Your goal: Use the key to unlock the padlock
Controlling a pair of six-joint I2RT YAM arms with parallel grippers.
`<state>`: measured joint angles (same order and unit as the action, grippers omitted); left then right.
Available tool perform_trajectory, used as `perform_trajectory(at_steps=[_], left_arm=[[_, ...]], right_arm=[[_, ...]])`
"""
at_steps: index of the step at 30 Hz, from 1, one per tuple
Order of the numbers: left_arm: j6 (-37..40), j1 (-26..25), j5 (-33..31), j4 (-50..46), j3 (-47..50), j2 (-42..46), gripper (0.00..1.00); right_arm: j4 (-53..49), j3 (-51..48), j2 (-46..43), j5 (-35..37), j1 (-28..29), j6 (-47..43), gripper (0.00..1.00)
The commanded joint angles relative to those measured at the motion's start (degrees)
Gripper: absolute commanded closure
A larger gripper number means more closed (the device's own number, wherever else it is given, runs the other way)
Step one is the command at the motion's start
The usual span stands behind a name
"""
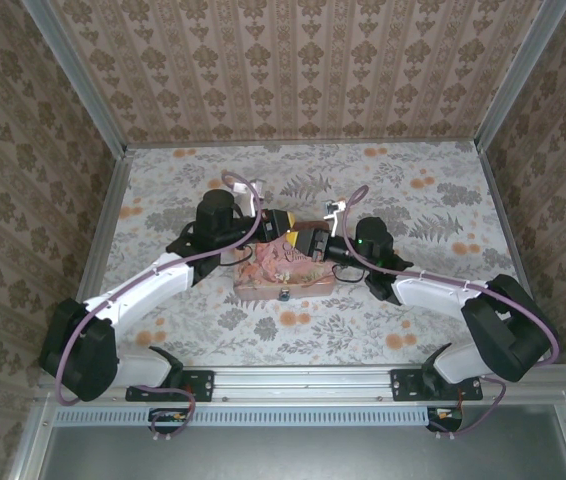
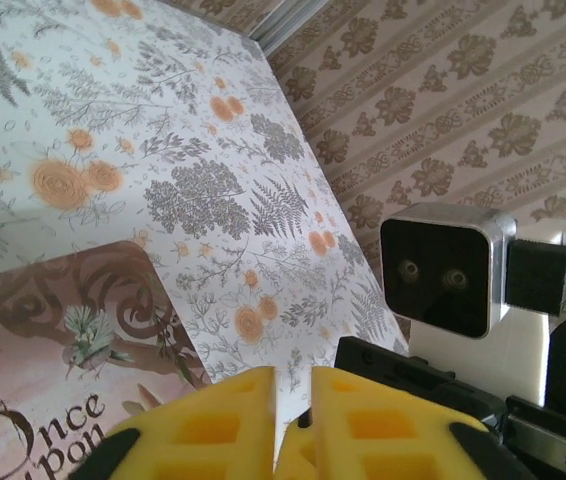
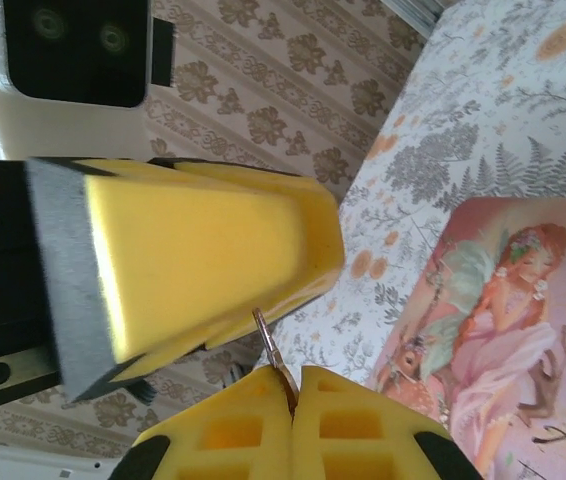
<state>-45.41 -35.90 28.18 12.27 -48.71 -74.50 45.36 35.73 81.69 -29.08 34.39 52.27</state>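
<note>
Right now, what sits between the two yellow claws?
In the right wrist view, a thin metal sliver, likely the key, pokes up from the shut right gripper toward the left gripper.

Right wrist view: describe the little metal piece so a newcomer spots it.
Start at the pink illustrated tin, then look left to the right gripper, yellow fingers shut at the bottom edge. The thin sliver poking up between them, apparently the key, is slim and metallic, unlike the yellow fingers.

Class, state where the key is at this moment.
In the right wrist view, the key sticks out from the shut right gripper, just below the left gripper and left of the pink tin.
</note>
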Motion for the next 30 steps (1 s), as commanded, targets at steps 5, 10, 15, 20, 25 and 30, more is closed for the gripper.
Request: perform_trajectory(at_steps=[5,10,15,20,25,30], left_arm=[[-7.03,4.57,-5.59,-12.83,-0.63,7.55,0.38],[-9.35,6.1,-4.65,-23.01,-4.22,8.67,0.36],[-11.87,5.85,-2.86,-31.26,-8.81,6.12,0.36],[-16.75,4.48,-1.73,-31.84,-9.26,3.39,0.38],[-20.92,2.61,-1.33,-29.11,-8.84,0.24,0.4],[-22.68,0.42,-2.18,-27.82,-9.73,-1.99,0.41]], right_arm=[[-18.18,0.29,-8.06,7.05,0.26,-10.77,1.0],[-29.84,2.07,-12.51,14.52,1.56,-18.98,1.0],[-39.64,5.93,-14.71,27.61,6.5,-27.82,1.0],[-43.5,9.43,-13.84,41.28,13.14,-35.66,1.0],[-44.29,12.35,-10.96,50.1,18.44,-40.98,1.0],[-44.66,14.89,-7.63,52.47,20.86,-43.94,1.0]])
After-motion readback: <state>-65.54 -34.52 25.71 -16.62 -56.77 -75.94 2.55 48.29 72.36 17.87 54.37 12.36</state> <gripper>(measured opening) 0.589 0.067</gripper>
